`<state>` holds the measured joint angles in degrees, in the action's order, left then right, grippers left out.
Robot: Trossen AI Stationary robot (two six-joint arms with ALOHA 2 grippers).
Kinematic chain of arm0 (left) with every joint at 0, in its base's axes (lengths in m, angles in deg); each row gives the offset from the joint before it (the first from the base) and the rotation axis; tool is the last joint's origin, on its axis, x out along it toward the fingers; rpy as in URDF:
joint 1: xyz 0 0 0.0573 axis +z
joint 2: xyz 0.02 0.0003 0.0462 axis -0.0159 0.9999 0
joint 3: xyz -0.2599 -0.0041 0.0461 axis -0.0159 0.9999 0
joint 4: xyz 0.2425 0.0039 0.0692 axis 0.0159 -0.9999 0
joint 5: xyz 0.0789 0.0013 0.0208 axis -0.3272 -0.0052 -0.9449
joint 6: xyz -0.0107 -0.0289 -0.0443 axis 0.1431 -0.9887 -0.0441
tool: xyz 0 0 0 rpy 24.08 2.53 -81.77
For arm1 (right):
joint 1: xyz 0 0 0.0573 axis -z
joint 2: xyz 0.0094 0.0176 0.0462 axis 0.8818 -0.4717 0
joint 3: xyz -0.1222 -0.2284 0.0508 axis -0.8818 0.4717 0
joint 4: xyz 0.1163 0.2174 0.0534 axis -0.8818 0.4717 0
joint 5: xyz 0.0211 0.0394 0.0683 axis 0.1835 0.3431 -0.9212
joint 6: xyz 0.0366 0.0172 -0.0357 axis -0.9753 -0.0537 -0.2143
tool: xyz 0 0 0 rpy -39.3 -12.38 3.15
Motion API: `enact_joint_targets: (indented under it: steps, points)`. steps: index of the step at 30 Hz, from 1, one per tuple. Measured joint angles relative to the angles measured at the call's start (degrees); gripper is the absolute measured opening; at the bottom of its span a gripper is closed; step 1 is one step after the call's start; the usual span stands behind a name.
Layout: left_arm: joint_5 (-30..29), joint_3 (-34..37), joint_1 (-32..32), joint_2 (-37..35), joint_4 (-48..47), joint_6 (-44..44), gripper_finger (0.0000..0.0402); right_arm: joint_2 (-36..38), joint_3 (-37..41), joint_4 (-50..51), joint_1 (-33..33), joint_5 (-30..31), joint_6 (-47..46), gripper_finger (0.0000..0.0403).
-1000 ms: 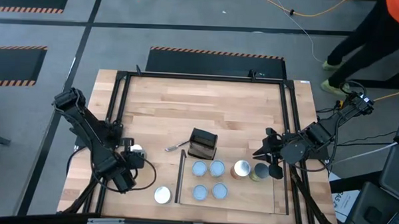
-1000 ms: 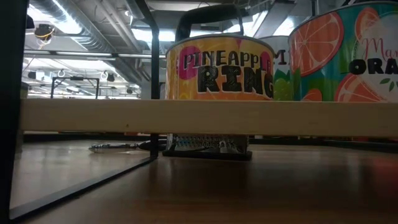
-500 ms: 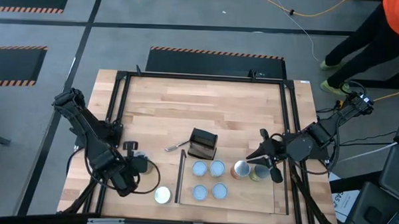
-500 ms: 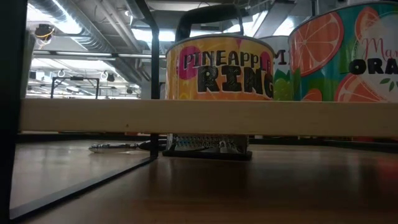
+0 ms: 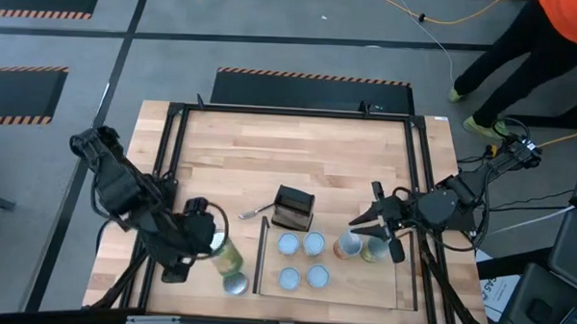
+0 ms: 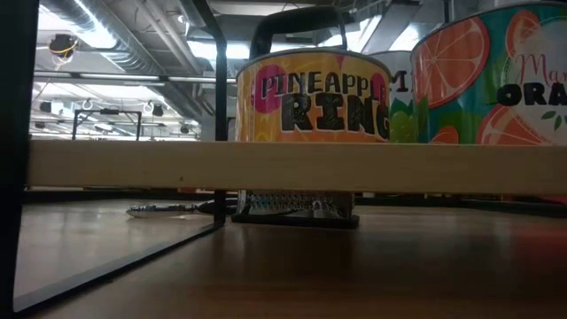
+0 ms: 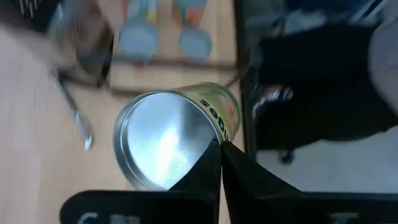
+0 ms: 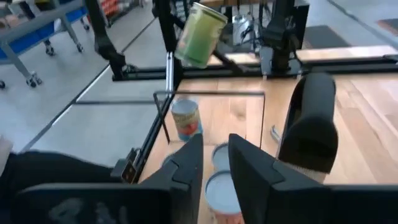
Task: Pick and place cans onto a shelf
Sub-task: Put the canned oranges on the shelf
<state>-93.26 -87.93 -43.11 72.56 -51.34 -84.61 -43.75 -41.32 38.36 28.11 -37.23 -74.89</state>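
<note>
We hold 1 can [image 5: 224, 257] tilted in the left claw [image 5: 206, 244], clearing the shelf [image 5: 262, 259] rail; right claw [image 5: 376, 226] spread wide.

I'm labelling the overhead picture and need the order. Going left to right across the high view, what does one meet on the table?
Left gripper holding a tilted can, upright can, black box, four pale-blue-topped cans on the shelf, right gripper.

Low light-wood shelf with thin black frame [image 5: 265, 277] at table's near edge, six cylindrical tins [image 5: 300, 261] on it. Small black box [image 5: 293, 208] just behind. Seventh tin [image 5: 225, 264] left of shelf.
</note>
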Motion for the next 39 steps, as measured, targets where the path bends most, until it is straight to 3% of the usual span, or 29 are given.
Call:
enact_joint_targets:
  steps: [6, 12, 18, 27, 33, 39]
  points:
    - [-0.14, -1.32, 4.19, 0.04, 11.06, 10.49, 0.0, -2.31, 0.0, -10.25, 3.17, -1.76, 0.85, 0.0106]
    - [7.74, -1.3, 10.06, 3.41, 19.21, 18.49, 0.0, -7.91, 0.0, -20.78, 8.13, -14.29, 4.99, 0.0107]
    - [16.74, -1.3, 14.83, 9.07, 24.14, 23.5, 0.0, -12.97, 0.0, -27.52, 12.99, -21.29, 7.89, 0.0107]
    - [26.32, -1.28, 20.79, 17.12, 29.95, 28.26, 0.0, -17.73, 0.0, -30.54, 15.66, -31.18, 9.21, 0.0107]
    - [33.11, -1.28, 24.62, 21.07, 34.17, 28.7, 0.0, -21.88, 0.0, -30.4, 15.62, -33.18, 9.2, 0.0107]
    - [35.9, -1.28, 26.9, 22.95, 35.49, 28.7, 0.0, -25.67, 0.0, -30.77, 15.63, -36.28, 9.2, 0.0107]
